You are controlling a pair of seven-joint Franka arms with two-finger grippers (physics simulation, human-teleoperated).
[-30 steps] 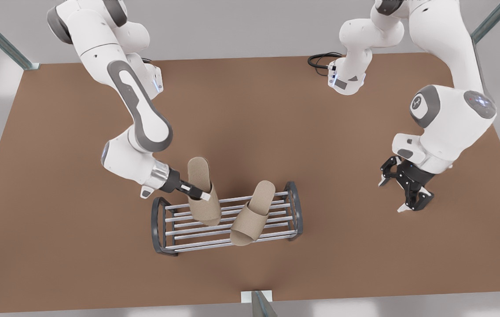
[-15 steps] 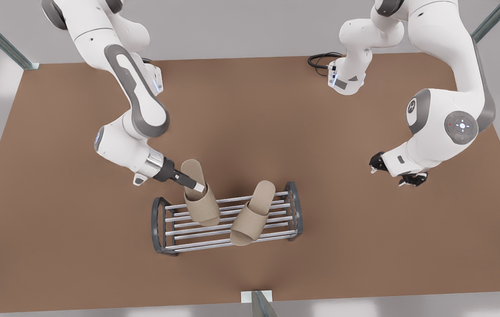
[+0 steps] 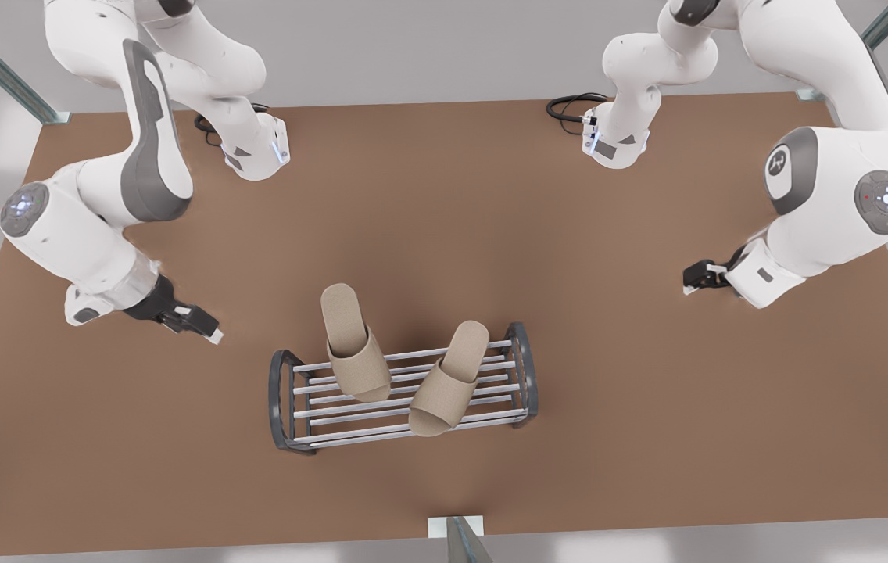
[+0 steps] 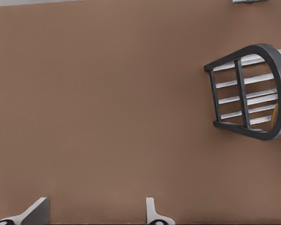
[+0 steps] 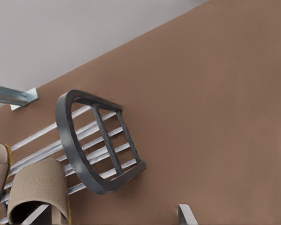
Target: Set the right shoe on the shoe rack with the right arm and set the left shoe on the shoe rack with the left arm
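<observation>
**A:** What lies nearest?

**B:** The shoe rack (image 3: pixel 288 399), on the brown table (image 3: pixel 444 234). Both slippers lie across its silver bars. The right shoe (image 3: pixel 444 383) is toward the front view's right, angled, with its toe at the nearest bar. The left shoe (image 3: pixel 354 352) is toward the front view's left, and its heel sticks out past the far bar. Their straps sit beside each other, but they do not touch.

**A:** And the grippers?

**B:** Neither holds anything. The left gripper (image 3: pixel 209 335) hangs over bare table, apart from the rack's dark end on the front view's left. In the left wrist view its fingers (image 4: pixel 37 211) are spread wide. The right gripper (image 3: pixel 692 280) is well apart from the rack on the front view's right. The right wrist view shows one pale finger (image 5: pixel 185 213) set far from the other, so it is also wide.

**A:** Any writing?

**B:** There is a pale emblem (image 3: pixel 784 162) on a grey cap of the right arm (image 3: pixel 827 203), too small to read. Farther back, the left arm (image 3: pixel 100 227) rises to its base, and a black cable (image 3: pixel 569 105) loops by the right arm's base.
</observation>
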